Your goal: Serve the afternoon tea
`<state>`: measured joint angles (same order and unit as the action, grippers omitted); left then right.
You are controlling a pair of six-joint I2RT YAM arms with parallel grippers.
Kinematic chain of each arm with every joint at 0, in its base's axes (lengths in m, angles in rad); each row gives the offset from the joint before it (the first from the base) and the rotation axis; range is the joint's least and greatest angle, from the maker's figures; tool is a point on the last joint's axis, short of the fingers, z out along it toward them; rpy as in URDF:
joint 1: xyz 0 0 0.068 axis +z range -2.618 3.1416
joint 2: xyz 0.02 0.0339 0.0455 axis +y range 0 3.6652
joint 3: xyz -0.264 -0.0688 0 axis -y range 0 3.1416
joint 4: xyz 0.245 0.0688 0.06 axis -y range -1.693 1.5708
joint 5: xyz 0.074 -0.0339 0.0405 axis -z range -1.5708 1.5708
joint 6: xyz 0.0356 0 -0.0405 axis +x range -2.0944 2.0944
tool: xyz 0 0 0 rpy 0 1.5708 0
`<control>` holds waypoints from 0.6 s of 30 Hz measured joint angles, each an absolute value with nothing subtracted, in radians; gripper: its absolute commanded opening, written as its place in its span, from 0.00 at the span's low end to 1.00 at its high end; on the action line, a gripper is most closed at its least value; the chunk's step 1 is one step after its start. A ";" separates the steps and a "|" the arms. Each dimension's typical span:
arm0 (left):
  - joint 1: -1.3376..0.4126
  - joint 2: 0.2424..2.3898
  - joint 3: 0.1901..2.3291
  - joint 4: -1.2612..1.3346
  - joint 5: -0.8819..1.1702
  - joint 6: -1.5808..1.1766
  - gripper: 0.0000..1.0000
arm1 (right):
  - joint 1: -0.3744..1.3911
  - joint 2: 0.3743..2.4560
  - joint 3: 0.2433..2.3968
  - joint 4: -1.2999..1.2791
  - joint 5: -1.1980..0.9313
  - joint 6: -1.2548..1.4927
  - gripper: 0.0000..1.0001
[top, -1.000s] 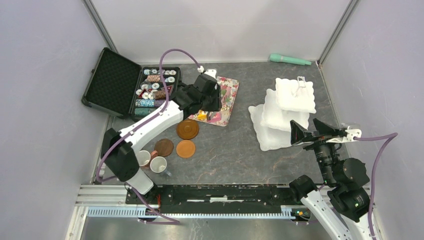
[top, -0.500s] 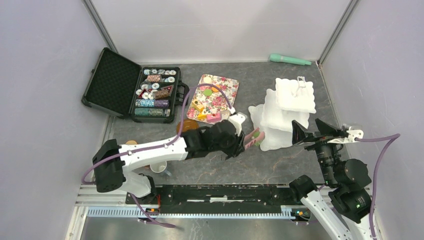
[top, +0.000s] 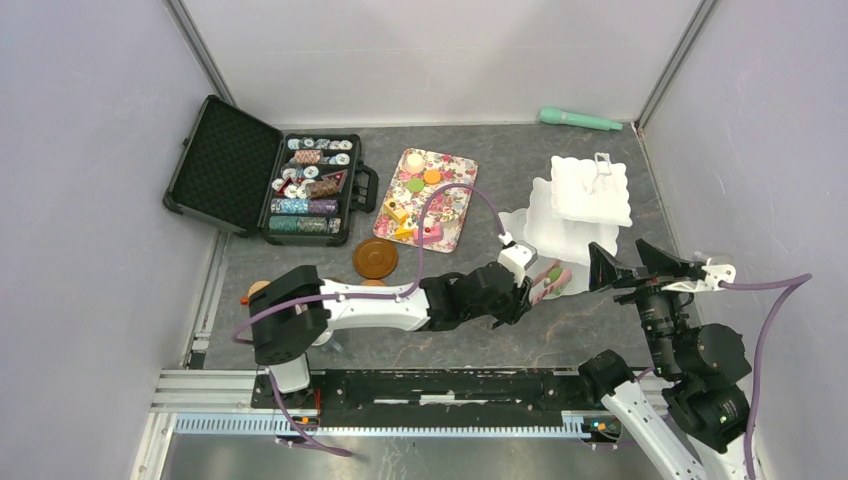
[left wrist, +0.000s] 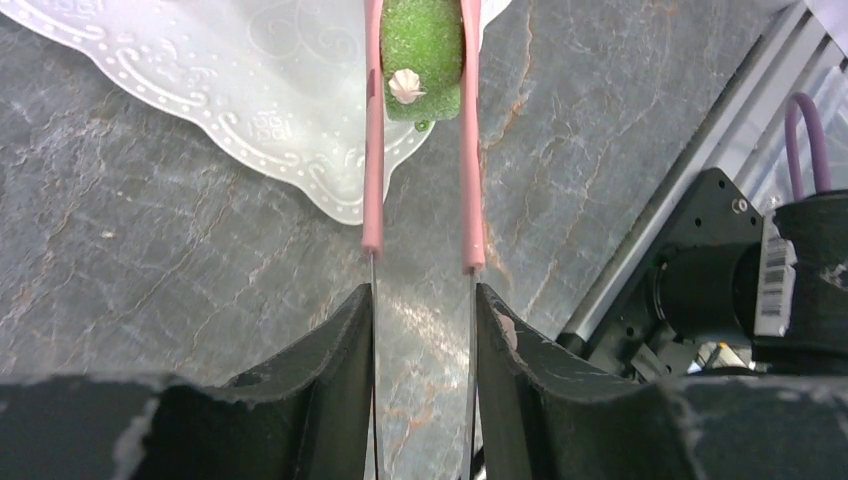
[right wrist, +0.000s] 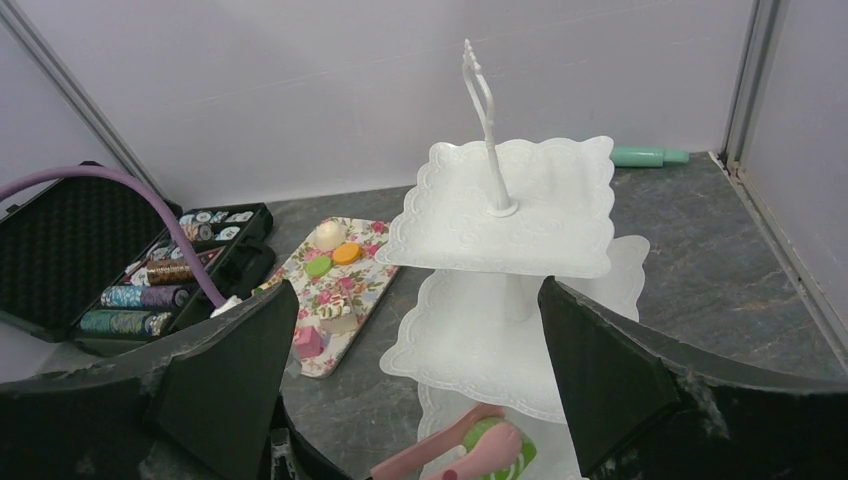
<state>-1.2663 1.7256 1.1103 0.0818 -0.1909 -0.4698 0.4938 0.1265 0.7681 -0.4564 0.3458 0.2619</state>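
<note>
So the left gripper point(left wrist: 422, 300) is clamped down on the metal handles of the pink tongs point(left wrist: 372, 150). The tong tips are squeezing a green pastry point(left wrist: 420, 50) with a tiny white flower on top. The pastry is right over the near corner of the bottom tier of the white stand point(left wrist: 270, 110). Honestly can't tell if it's touching the tier or just above it. The left arm is stretched low across the table point(top: 470, 330) toward the stand.

The right gripper point(right wrist: 418, 290) has its jaws spread wide with nothing in them, parked just beside the stand on the near side and facing it.

Further out, the other pastries point(top: 413, 183) are on the floral tray point(top: 450, 215), well apart from the stand. A brown saucer point(top: 375, 259) lies just in front of the tray, and the open poker chip case point(top: 310, 185) is off to the left.
</note>
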 measured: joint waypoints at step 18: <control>-1.291 1.983 1.326 0.233 -0.272 -0.451 0.32 | 0.494 0.126 0.800 -0.492 0.353 0.261 0.98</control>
<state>-1.2911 1.9827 1.3262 0.2329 -0.2722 -0.4515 0.4938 0.1257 0.7998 -0.4923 0.3531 0.2611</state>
